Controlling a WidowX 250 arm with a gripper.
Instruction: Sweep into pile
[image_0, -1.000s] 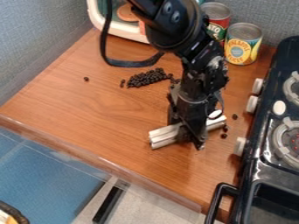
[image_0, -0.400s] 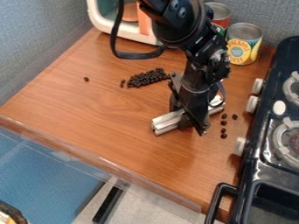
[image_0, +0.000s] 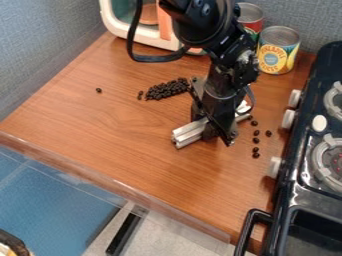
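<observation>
The black gripper is low over the wooden counter, to the right of the middle of the view, and it is closed around a silvery bar. The fingers are apart only by about the thickness of this bar, and they have hold of it near its middle. The bar lies at a slant: one end sticks out at the lower left of the gripper, the other at the upper right. If the bar touches the counter, one cannot tell.

The main pile of dark beads is on the counter, at the upper left of the gripper, with its beads close together. Well apart from it, farther to the left, there is one single bead. On the other side of the gripper, a few loose beads make a short uneven line, and one more bead is just beside them, nearer to the black stove.

Behind the arm there stand two cans, a yellow can in front and a red can behind it. A white toy oven is at the far edge of the counter.
</observation>
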